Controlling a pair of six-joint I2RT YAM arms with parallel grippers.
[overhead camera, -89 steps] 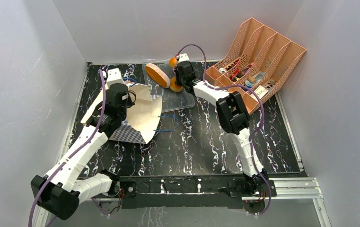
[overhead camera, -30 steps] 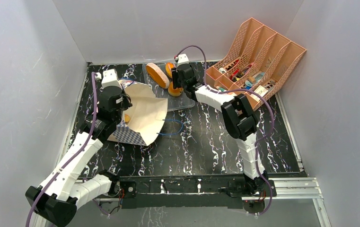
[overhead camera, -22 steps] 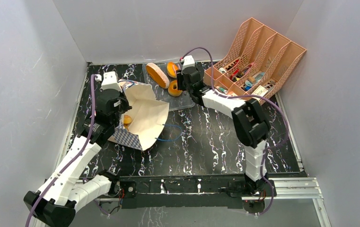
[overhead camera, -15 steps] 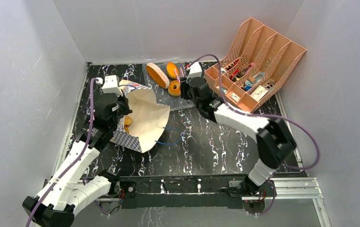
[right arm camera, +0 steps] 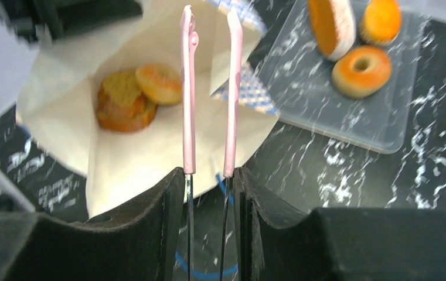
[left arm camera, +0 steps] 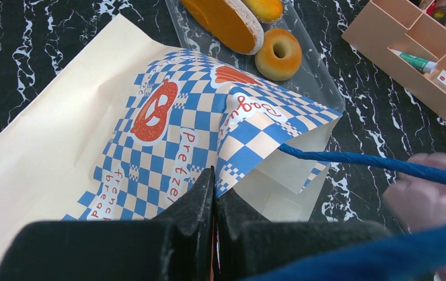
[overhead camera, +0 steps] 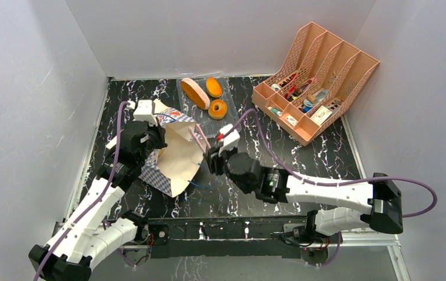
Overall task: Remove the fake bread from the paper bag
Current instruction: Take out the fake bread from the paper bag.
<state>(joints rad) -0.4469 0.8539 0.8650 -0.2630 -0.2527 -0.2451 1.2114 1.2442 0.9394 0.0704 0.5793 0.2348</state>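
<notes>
The paper bag [overhead camera: 176,152] lies on its side with its mouth open toward the right. My left gripper [overhead camera: 150,132] is shut on its checkered upper rim [left arm camera: 167,129], jaws pinched on the paper [left arm camera: 214,175]. My right gripper [overhead camera: 215,157] is shut on pink-tipped tongs [right arm camera: 208,88], whose tips stand slightly apart and empty at the bag's mouth. Inside the bag lie a toast slice [right arm camera: 121,102] and a round bun [right arm camera: 159,84]. An oval loaf [overhead camera: 193,92], a bun [overhead camera: 213,86] and a ring donut [overhead camera: 217,108] lie on the clear tray [overhead camera: 232,120].
The pink lattice organizer [overhead camera: 317,76] stands at the back right with small items in it. The bag's blue cord handle [left arm camera: 373,161] stretches across the left wrist view. Grey walls close the table on three sides.
My right arm has left the tray, with a bun now lying there, and swung toward the front and left to the bag's mouth with the tongs. My left gripper has turned the bag's mouth more open.
</notes>
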